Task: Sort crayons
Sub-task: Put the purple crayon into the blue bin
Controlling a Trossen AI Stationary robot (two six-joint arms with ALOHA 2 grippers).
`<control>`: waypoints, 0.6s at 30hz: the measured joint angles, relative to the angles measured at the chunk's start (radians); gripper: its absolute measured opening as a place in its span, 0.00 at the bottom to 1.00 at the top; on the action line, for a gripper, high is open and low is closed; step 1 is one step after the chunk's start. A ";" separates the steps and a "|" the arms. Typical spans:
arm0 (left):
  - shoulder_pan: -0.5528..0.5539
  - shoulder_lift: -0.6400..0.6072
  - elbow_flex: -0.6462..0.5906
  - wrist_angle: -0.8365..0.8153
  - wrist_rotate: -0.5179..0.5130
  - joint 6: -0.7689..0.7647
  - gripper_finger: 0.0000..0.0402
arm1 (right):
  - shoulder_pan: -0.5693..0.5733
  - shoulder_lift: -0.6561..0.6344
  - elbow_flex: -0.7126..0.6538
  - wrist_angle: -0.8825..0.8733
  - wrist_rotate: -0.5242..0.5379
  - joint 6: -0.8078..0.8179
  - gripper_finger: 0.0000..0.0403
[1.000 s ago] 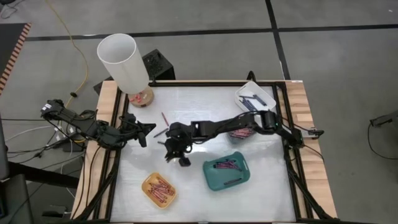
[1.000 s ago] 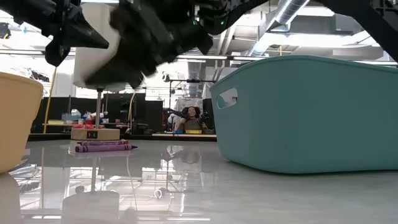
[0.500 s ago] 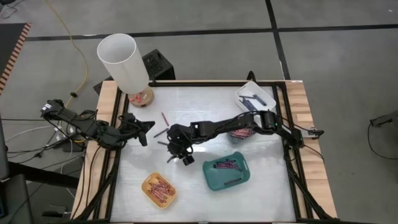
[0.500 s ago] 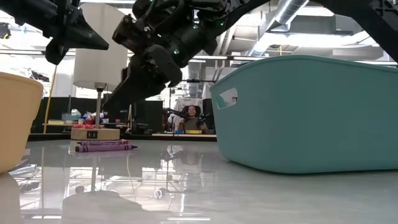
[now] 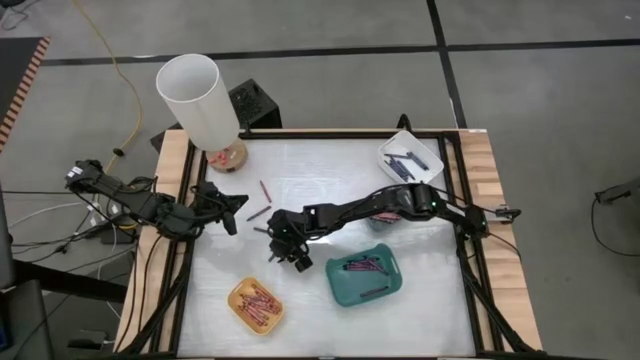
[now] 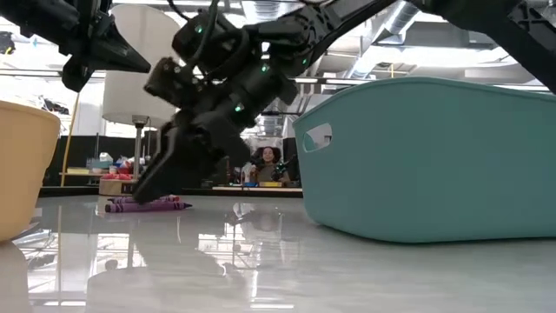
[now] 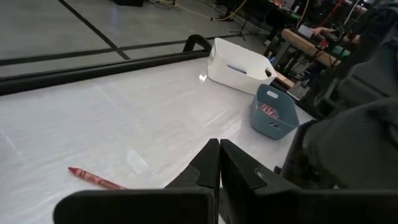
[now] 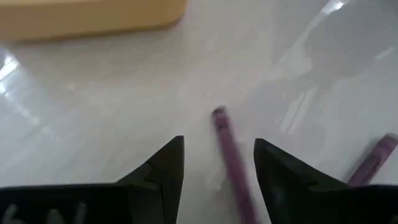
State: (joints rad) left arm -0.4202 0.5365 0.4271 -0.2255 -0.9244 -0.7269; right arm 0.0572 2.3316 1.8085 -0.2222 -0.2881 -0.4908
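My right gripper [image 8: 217, 165] is open and tipped down over the table's middle [image 5: 281, 244]. A purple crayon [image 8: 229, 152] lies flat on the table between its two fingers, and I see no touch. A second purple crayon [image 8: 375, 158] lies just beside it. In the low view the fingers [image 6: 165, 174] reach down close to the purple crayons [image 6: 143, 205]. A red crayon [image 5: 264, 189] lies farther back. My left gripper [image 7: 219, 163] waits shut at the table's left edge [image 5: 236, 209], holding nothing.
A yellow tray [image 5: 256, 305] of red crayons sits near the front left, and a teal tray [image 5: 365, 277] stands right of my right gripper. A white tray [image 5: 410, 155] stands at the far right, a small blue-grey tray [image 7: 273, 115] under the right arm, a white lamp [image 5: 198, 98] far left.
My right gripper has come down from above the table toward the purple crayons, tipping its fingers toward the table top. The crayons have stayed where they were.
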 joint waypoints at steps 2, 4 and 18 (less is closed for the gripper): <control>0.000 0.000 0.000 -0.004 0.000 -0.001 0.00 | -0.002 0.013 0.002 0.007 0.000 0.005 0.47; 0.000 0.000 0.000 -0.004 0.000 -0.001 0.00 | -0.007 0.015 0.001 0.002 0.000 0.022 0.46; 0.000 0.000 0.000 -0.012 0.001 -0.003 0.00 | -0.034 0.056 0.005 -0.004 0.021 0.143 0.20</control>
State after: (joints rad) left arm -0.4201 0.5365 0.4271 -0.2379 -0.9236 -0.7296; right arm 0.0235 2.3880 1.8137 -0.2264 -0.2667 -0.3474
